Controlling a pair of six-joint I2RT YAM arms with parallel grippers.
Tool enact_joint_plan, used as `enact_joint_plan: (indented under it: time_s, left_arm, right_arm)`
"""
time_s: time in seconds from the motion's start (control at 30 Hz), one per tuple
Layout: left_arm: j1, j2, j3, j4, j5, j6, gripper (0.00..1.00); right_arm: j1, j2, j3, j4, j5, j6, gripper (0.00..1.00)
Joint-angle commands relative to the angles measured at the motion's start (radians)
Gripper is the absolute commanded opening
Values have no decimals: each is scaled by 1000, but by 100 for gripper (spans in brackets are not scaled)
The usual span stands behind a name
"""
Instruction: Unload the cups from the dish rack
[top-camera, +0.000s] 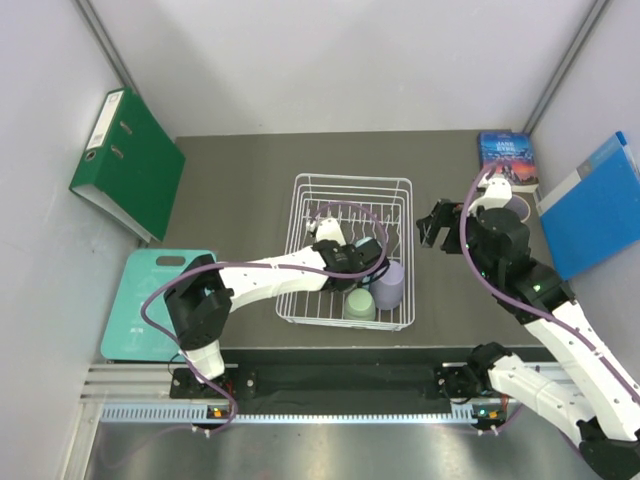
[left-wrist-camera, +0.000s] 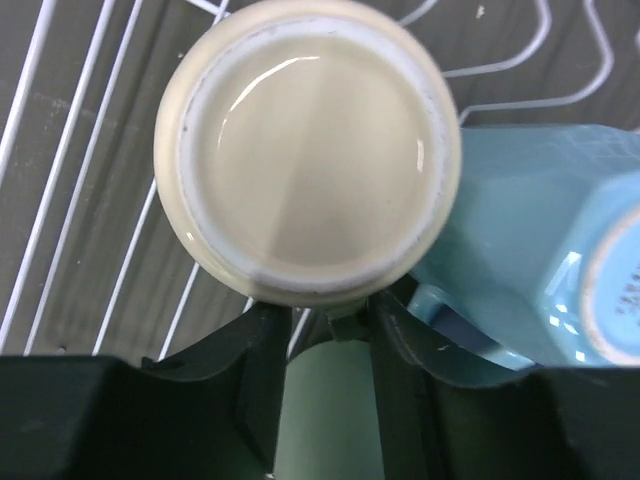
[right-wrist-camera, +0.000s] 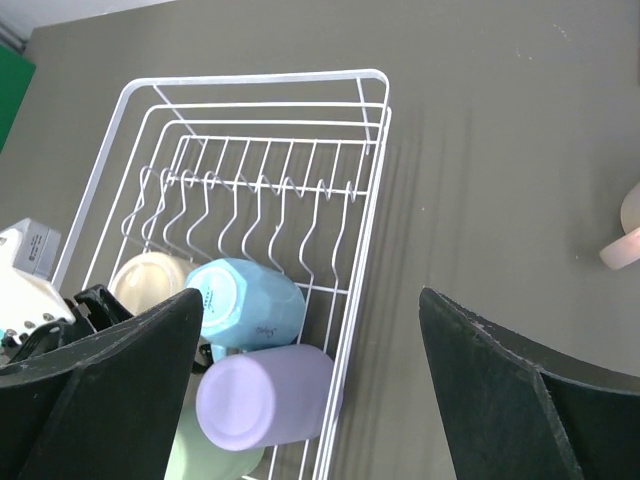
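The cream cup stands upside down in the near half of the dish rack, its glossy bottom turned up. The light blue cup stands upside down just beside it on the right and touches it. In front of these two, the lavender cup stands upside down against the right wall of the rack. The green cup is next to it at the near edge. The pink cup is outside the rack, on the dark table well to the right.

The left gripper reaches into the rack. Its fingers are drawn narrow at the near edge of the cream cup and seem to pinch its handle, but this part is mostly hidden. The right gripper hangs above the table right of the rack, with the jaws spread wide and nothing between them.

A green binder and a teal board are at the left. A book and a blue folder are at the right.
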Motion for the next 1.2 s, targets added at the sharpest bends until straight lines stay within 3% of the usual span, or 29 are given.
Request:
enact_joint_plan:
  time_s: [0.0, 0.17, 0.23, 0.27, 0.43, 0.67, 1.0, 1.17]
  left_arm:
    - [-1, -3, -58, 59, -80, -94, 39]
    - [-1, 37, -55, 65, -94, -97, 32]
    - [-1, 40, -63, 65, -94, -100, 4]
    - [-1, 39, -67, 63, -94, -100, 0]
    - [-1, -4, -75, 54, -97, -47, 0]
    - [-6, -156, 21, -56, -120, 182, 0]
    - [2, -634, -141, 275, -59, 502, 0]
    - [11, -797, -234, 451, 154, 656, 0]
  right_arm:
    - [26, -12, 3, 18, 13, -13, 89]
    - [36, -16, 0, 10, 22, -17, 89]
    - [39, -16, -5, 6, 28, -20, 89]
    - [39, -20, -6, 1, 33, -20, 89]
    - [39, -35, -19, -9, 48, -22, 89]
    - [39, -49, 0, -13, 46, -14, 89]
    - [40, -73, -29, 30, -26, 24, 89]
    - [40, -81, -51, 95, -79, 91, 87]
